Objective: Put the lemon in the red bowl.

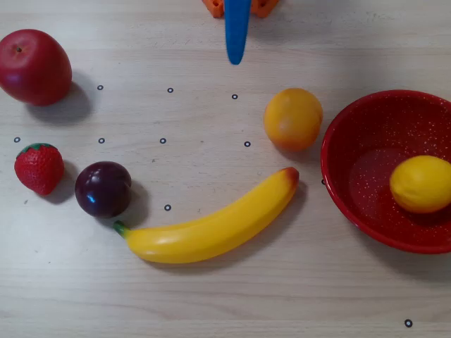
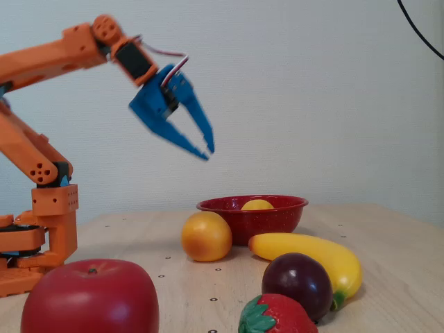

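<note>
- Six toy fruits on the light wood table (image 1: 225, 296) in the overhead view; one of them, the lemon (image 1: 421, 184), sits inside the red bowl (image 1: 359, 141) toward its right side.
- Fixed view confirms: only the lemon's yellow top (image 2: 257, 205) shows above the bowl's rim (image 2: 277, 220).
- Gripper (image 2: 207, 152) is up in the air, well above the table, blue fingers slightly apart and nothing between them. Fingertips point down and to the right in the fixed view, toward the bowl side.
- Overhead view shows only a blue finger (image 1: 237, 32) entering from the top edge, well apart from every fruit.
- Orange (image 1: 293, 119) sits just left of the bowl in the overhead view, close to its rim; contact cannot be told.
- Banana (image 1: 211, 229) lies diagonally below the orange, red-tipped end up near the bowl, green stem end down-left.
- Plum (image 1: 103, 189) sits just beside the banana's stem end; strawberry (image 1: 39, 168) to its left, apart from it.
- Red apple (image 1: 34, 67) in the top-left corner, well apart from the rest.
- Orange arm (image 2: 41, 166) is based at the left in the fixed view.
</note>
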